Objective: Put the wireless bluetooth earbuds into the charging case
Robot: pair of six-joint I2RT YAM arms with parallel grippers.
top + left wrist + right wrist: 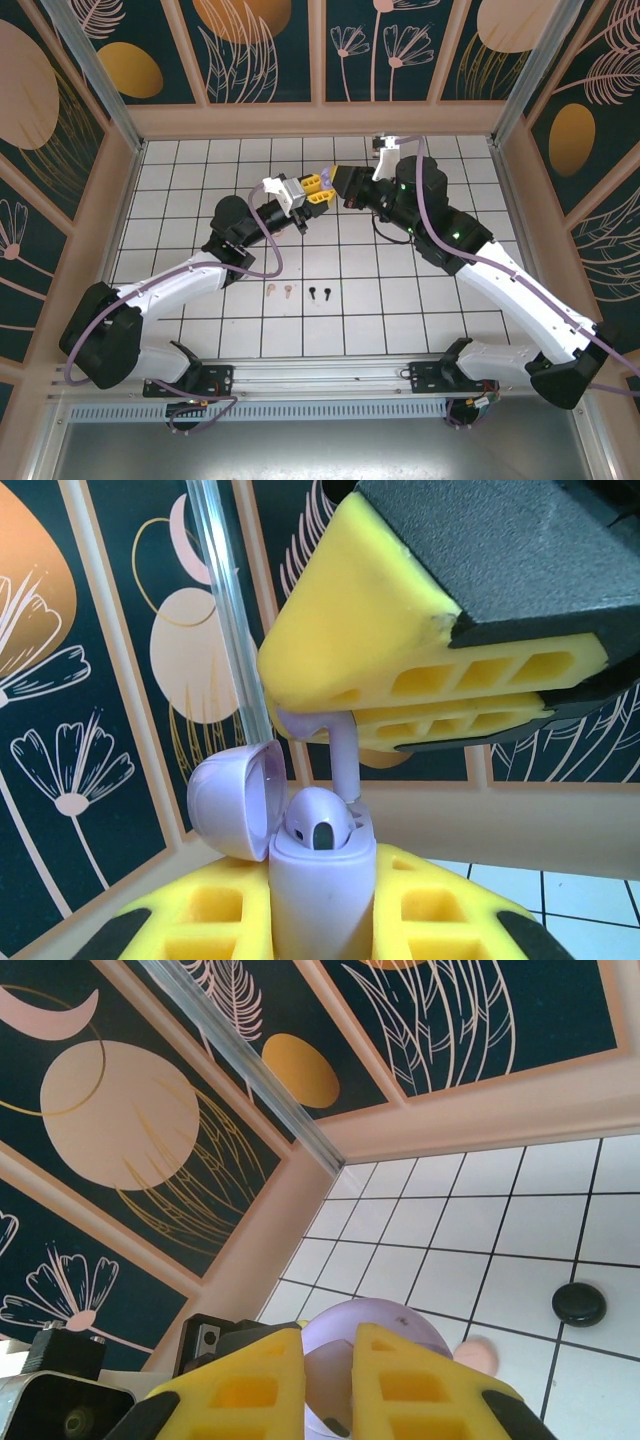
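Okay, the left gripper clamps the lavender case upright in mid-air, lid swung open so the sockets face up. One lavender earbud is already seated. The right gripper pinches the second lavender earbud by its head, stem aimed down at the free socket. The pink earbuds and black earbuds lie on the tiles, not yet stowed.

Two pink earbuds, two black earbuds, two lavender earbuds (six total); one case.
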